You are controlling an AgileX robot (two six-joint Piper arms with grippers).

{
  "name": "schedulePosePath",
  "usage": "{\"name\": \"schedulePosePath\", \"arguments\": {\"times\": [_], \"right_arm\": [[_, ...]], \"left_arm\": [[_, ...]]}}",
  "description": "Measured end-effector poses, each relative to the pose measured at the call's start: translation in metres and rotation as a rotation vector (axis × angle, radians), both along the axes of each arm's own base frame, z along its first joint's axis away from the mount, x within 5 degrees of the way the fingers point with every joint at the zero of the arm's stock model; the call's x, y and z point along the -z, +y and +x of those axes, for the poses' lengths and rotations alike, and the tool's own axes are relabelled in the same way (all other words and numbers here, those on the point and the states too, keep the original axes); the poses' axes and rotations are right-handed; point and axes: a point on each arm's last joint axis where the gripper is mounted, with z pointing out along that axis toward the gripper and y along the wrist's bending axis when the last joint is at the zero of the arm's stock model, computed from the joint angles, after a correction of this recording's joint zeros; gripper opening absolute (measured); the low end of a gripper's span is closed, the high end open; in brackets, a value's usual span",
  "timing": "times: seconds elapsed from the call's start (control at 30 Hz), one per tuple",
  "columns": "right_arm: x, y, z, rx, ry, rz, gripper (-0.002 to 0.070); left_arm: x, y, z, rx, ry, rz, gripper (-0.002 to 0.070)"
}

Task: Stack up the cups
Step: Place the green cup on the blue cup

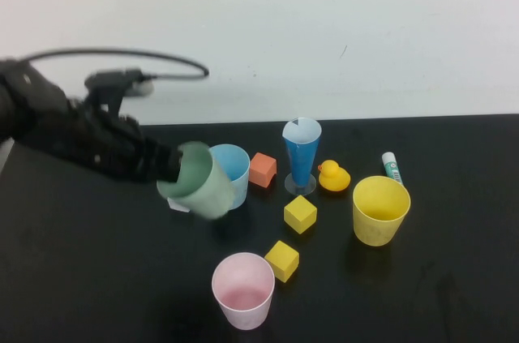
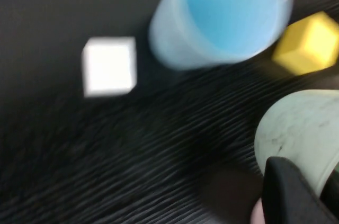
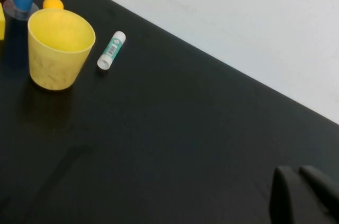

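No stack yet: left gripper [image 1: 172,166] at frame centre-left grips the green cup [image 1: 197,180], seemingly tilted beside the blue cup [image 1: 233,171]; right gripper [image 3: 299,195], fingers together, idles out of frame; pink cup [image 1: 242,290], yellow cup [image 1: 380,209] remain

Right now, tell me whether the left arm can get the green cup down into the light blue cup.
Probably yes. The left end effector holds the green cup tilted right beside the light blue cup, whose mouth is open and unblocked. The right end effector sits far off.
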Motion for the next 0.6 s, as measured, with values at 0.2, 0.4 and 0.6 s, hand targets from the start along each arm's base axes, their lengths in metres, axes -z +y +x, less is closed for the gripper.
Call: {"name": "schedulePosePath", "arguments": {"times": [0.2,0.4,0.6], "right_arm": [[0.000,0.000,0.000,0.000,-0.002,0.000,-0.0003],[0.000,0.000,0.000,0.000,-0.004,0.000,-0.0003],[0.000,0.000,0.000,0.000,-0.004,0.002,-0.0003]], "left_arm": [[-0.040,-0.003,-0.004,0.043,-0.068,-0.030,0.0008],[-0.040,-0.008,-0.022,0.156,0.077,-0.042,0.0008],[-0.035,-0.015,-0.020,0.179,0.020,0.103,0.0008]]}}
